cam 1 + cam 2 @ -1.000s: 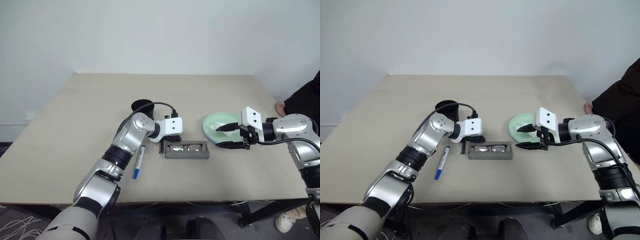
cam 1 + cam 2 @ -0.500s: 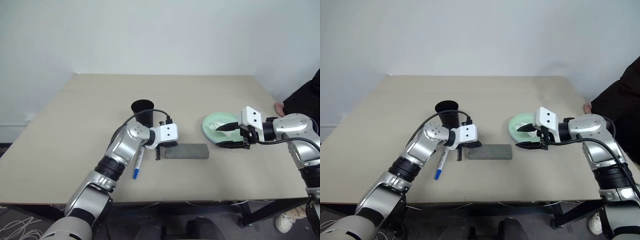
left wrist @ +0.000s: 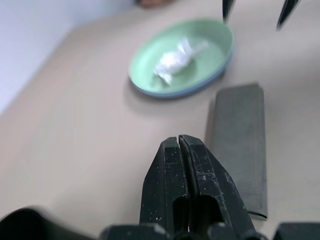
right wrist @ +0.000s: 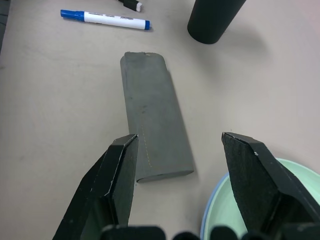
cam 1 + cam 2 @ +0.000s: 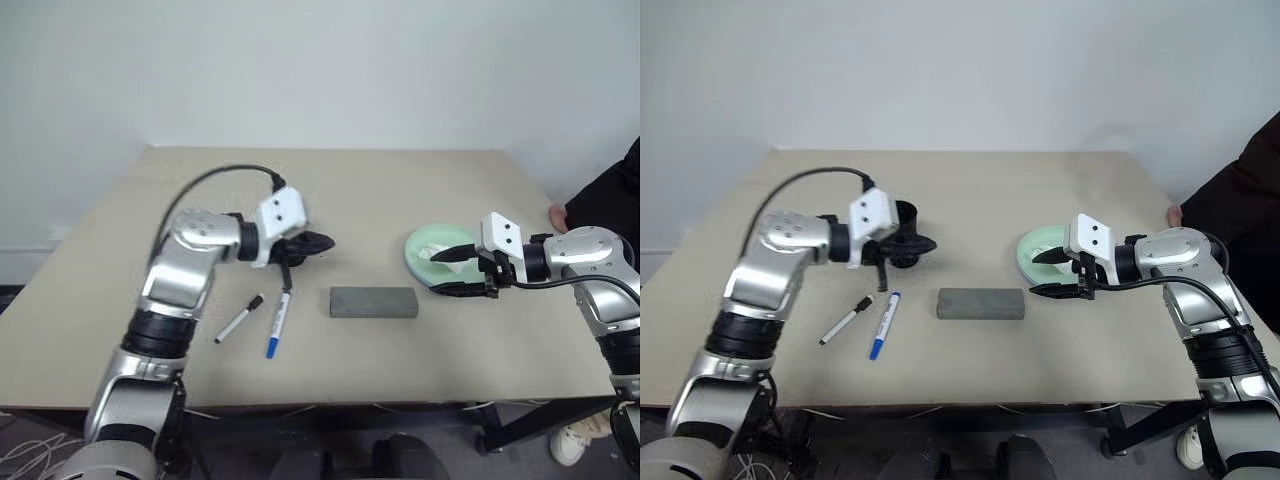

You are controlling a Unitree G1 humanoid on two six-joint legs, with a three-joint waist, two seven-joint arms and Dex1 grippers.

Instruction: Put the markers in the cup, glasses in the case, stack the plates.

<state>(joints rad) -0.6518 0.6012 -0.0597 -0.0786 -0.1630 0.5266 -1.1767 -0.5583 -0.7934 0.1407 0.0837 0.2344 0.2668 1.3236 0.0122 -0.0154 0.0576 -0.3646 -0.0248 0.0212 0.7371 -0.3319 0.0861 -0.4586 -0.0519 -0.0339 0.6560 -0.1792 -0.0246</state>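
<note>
I'm hovering the left gripper [image 5: 322, 241], fingers pressed together and empty, right in front of the black cup [image 5: 906, 240]. The grey case [image 5: 373, 302] is lying closed at 6 o'clock. Both markers, black-capped [image 5: 239, 319] and blue-capped [image 5: 277, 323], are lying at 7 o'clock, so I judge picking one up comes next. The right gripper [image 5: 462, 272], fingers apart, is waiting beside the mint plate [image 5: 418, 246], which holds a crumpled tissue [image 3: 174, 61].

Bare tan table [image 5: 420, 190] lies open behind the closed flat grey rectangular case [image 5: 373, 302]. Two white-barrelled markers [image 5: 278, 322] clutter the front-left; the stacked round plastic plates [image 5: 425, 248] block the right.
</note>
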